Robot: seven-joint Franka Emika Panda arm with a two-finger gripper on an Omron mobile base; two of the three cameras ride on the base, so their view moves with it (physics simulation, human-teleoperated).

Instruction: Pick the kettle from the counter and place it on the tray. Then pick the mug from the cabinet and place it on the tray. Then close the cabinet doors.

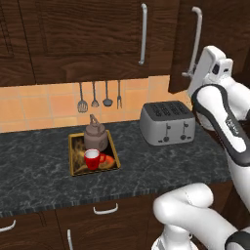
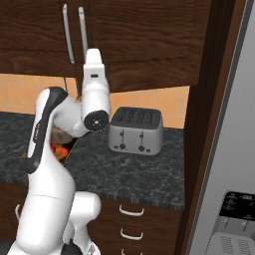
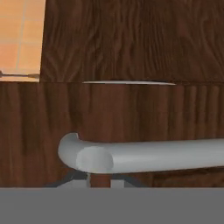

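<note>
I count one kettle (image 1: 95, 135) and one mug (image 1: 92, 158), both on the one tray (image 1: 73, 155) near the middle of the counter (image 1: 39, 176), and one toaster (image 1: 167, 122) toward its right end. My arm reaches up to the right cabinet door (image 1: 215, 29), my gripper (image 3: 99, 179) right at its handle (image 3: 144, 154). I cannot tell whether the fingers grip or hang loose.

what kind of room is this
A rendered home kitchen, most likely: a silver toaster sits on a dark marbled counter, cooking utensils hang on the orange tiled wall, and dark wood cabinet doors hang above. A kettle and red mug rest on a tray.
</note>
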